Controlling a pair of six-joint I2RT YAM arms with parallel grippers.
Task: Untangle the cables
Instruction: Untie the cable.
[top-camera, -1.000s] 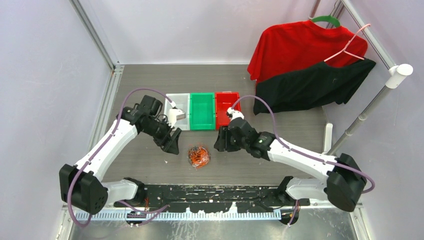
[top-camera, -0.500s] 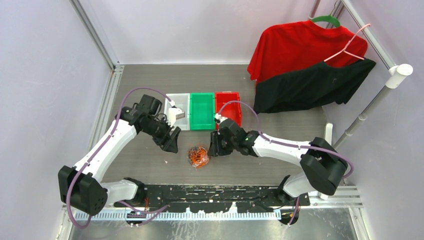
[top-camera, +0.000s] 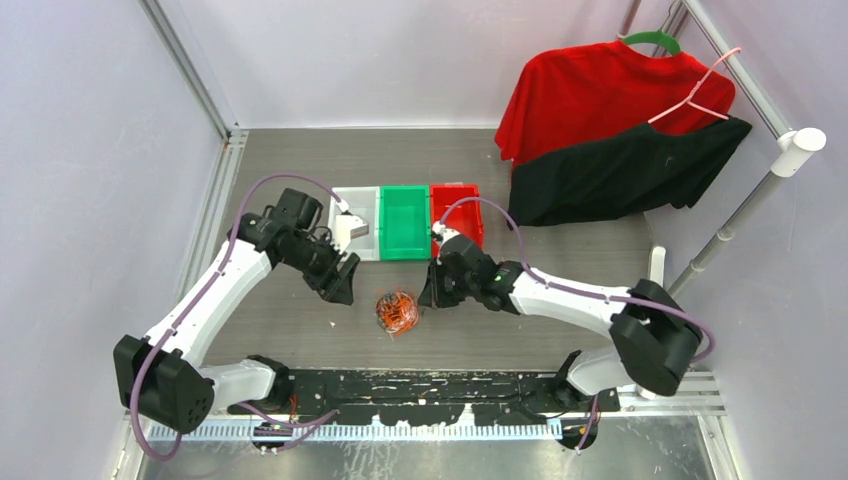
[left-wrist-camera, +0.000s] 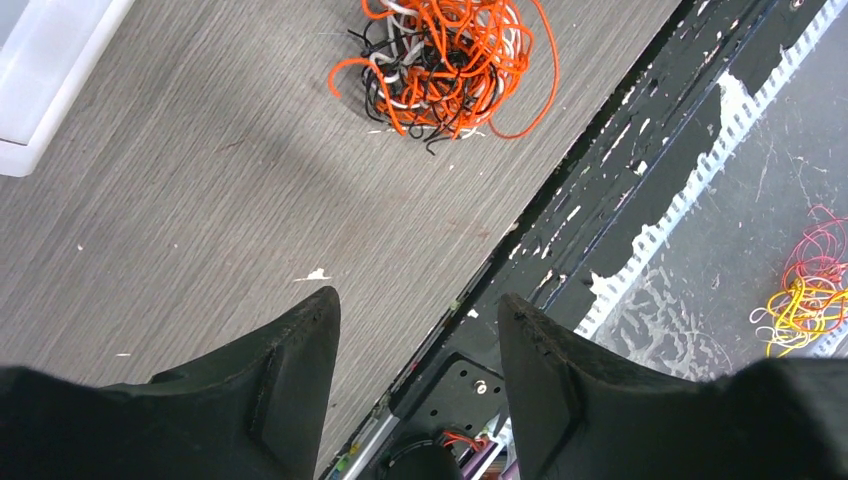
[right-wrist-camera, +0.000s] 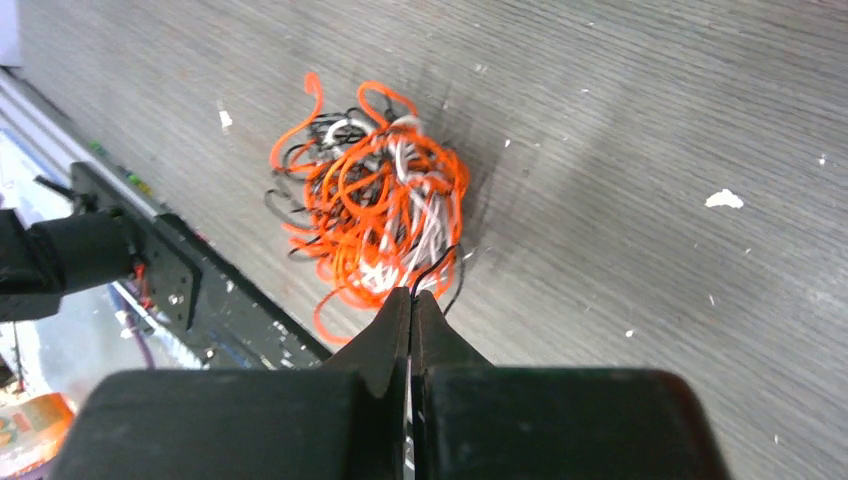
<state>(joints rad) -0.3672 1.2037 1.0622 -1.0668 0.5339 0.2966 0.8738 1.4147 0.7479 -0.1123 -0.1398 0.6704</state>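
One black strand of the cables (right-wrist-camera: 375, 215) looks pinched in my shut right gripper (right-wrist-camera: 411, 297), left gripper (left-wrist-camera: 417, 298) wide, empty; pulling may drag the whole clump.

White bin (top-camera: 366, 200), green bin (top-camera: 404, 222) and red bin (top-camera: 462, 205) touching in a row on grey wood-grain table (top-camera: 300, 160); far right, red shirt (top-camera: 600, 95) on green hanger (top-camera: 650, 40), black shirt (top-camera: 620, 175) on pink hanger (top-camera: 700, 95) overlapping its lower edge.
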